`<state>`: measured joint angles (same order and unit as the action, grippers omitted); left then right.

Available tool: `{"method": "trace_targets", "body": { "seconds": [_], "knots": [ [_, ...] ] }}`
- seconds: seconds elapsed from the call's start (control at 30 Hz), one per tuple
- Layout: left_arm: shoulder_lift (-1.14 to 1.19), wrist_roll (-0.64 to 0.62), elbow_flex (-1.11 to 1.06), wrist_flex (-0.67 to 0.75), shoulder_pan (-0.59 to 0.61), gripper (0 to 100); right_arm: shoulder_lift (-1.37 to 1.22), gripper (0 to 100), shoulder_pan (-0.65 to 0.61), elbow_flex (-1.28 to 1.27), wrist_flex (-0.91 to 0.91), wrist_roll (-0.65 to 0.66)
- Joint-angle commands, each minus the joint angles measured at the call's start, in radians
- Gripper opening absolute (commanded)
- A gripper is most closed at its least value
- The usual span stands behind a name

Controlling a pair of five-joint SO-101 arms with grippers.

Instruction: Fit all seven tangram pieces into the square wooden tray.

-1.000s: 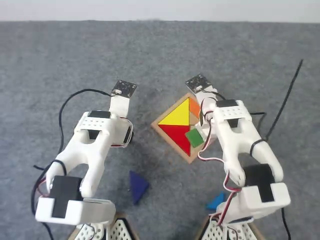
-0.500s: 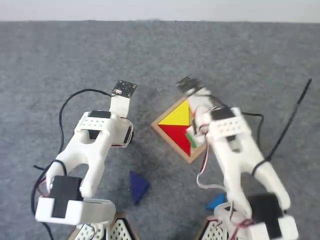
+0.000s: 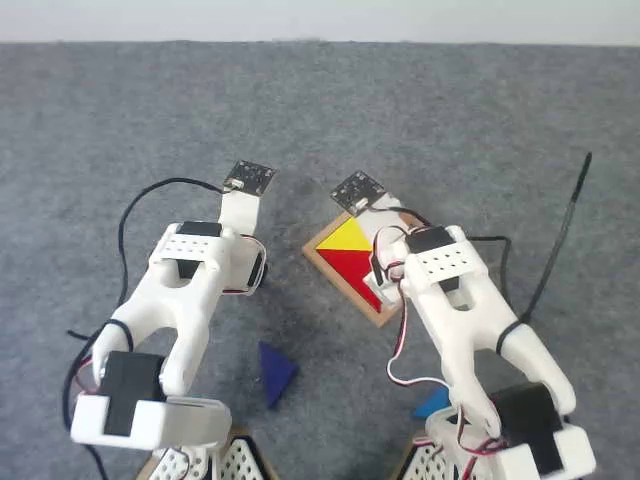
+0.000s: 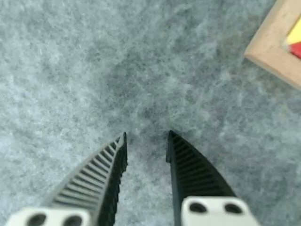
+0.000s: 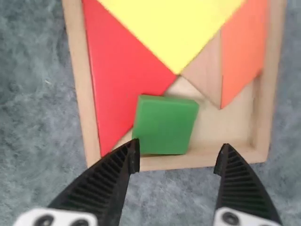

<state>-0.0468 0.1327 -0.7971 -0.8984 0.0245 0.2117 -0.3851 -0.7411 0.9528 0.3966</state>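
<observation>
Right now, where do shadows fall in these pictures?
High view: a soft shadow lies on the grey mat beside the left arm. Left wrist view: a dim patch darkens the mat ahead of the left hand.

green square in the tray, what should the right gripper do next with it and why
Probably lower the open right gripper and close on the green square wooden piece. It lies askew in the square wooden tray, one corner seemingly overlapping the red triangle, with bare wood around it, so it likely needs turning to seat. The open fingers are spaced wider than it.
</observation>
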Motion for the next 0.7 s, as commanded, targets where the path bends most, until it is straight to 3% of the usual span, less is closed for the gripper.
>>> {"method": "trace_targets", "body": {
  "seconds": [0.0,0.43,0.67],
  "knots": [
    [0.000,0.009,0.007,0.018,-0.014,14,-0.019,27.3,-0.019,0.012,-0.016,0.008],
    [0.000,0.009,0.005,0.018,-0.014,14,-0.202,27.0,0.082,0.150,-0.071,0.008],
    [0.000,0.011,0.007,0.018,-0.014,14,-0.110,27.4,0.085,0.161,-0.108,-0.035]
  ]
}}
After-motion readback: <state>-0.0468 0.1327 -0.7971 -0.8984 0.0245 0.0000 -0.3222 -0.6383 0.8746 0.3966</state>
